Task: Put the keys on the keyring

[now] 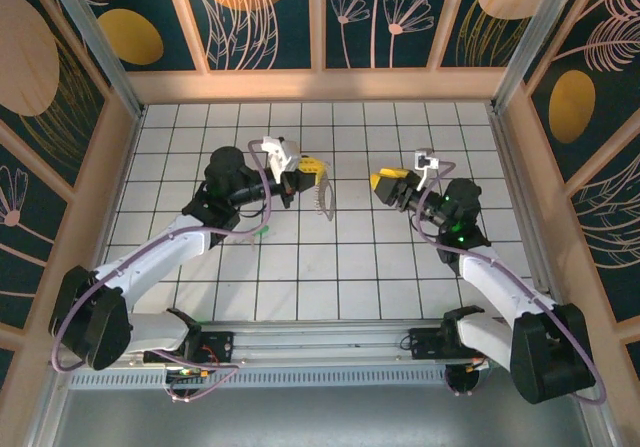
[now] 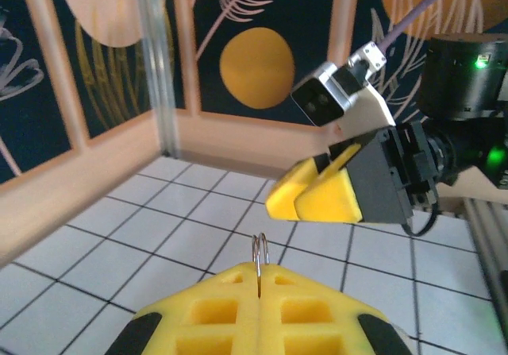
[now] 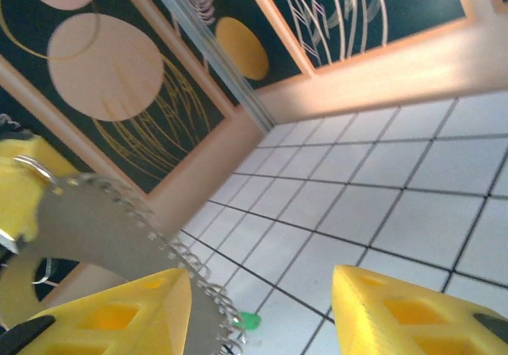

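Observation:
My left gripper is shut on the keyring, a silvery piece that hangs from it above the tiled floor. In the left wrist view its wire loop sticks up from between the closed yellow fingers. My right gripper faces it from the right, a short gap away, open and holding nothing. In the right wrist view the keyring is a grey plate edged with small rings, just left of the open gripper. One key with a green head lies on the floor below the left arm, its green head showing past the ring.
Wooden walls with dark painted panels enclose the white tiled floor on three sides. A metal rail with both arm bases runs along the near edge. Open tiles lie in front of and behind the two grippers.

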{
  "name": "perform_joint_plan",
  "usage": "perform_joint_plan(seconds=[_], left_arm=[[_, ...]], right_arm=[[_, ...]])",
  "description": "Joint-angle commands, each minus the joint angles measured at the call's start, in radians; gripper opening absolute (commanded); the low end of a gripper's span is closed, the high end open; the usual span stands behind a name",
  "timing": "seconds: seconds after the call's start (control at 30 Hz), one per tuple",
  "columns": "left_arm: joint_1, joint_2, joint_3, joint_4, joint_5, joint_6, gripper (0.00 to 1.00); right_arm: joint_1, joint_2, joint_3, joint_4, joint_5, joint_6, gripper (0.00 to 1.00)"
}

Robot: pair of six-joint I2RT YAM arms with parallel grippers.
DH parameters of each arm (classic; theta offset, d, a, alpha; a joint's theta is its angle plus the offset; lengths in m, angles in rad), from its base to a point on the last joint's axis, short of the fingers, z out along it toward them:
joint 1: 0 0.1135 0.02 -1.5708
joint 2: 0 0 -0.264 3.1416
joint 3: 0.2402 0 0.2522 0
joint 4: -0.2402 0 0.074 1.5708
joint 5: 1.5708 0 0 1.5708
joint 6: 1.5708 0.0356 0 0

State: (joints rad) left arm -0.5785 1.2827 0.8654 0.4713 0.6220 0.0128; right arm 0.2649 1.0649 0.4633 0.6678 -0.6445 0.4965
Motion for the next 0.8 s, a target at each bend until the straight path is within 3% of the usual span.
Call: perform_joint_plan(seconds=[0.0, 0.1, 0.33, 0.47, 0.6, 0.77], left_arm=[[-0.004, -0.042, -0.037, 0.095, -0.118, 0.055, 0.0], [-0.004, -0.06, -0.064, 0.148, -0.181, 0.059, 0.0], [-0.004, -0.056, -0.043, 0.163, -0.332, 0.062, 0.0], [-0.003, -0.044, -0.015, 0.144, -0.407, 0.072, 0.0], [0.019, -0.021, 0.028, 0.113, -0.449, 0.073, 0.0], [0.071, 0.011, 0.072, 0.12, -0.462, 0.052, 0.0]], right_arm=[[0.002, 0.032, -0.013, -0.011, 0.031, -0.004, 0.47], [0.055, 0.093, 0.002, -0.045, 0.061, -0.021, 0.43], [0.316, 0.295, 0.086, -0.093, 0.226, -0.057, 0.38], [0.415, 0.4, 0.121, -0.055, 0.302, -0.045, 0.38], [0.486, 0.482, 0.15, 0.004, 0.367, -0.034, 0.39], [0.579, 0.591, 0.283, -0.091, 0.447, -0.074, 0.39]])
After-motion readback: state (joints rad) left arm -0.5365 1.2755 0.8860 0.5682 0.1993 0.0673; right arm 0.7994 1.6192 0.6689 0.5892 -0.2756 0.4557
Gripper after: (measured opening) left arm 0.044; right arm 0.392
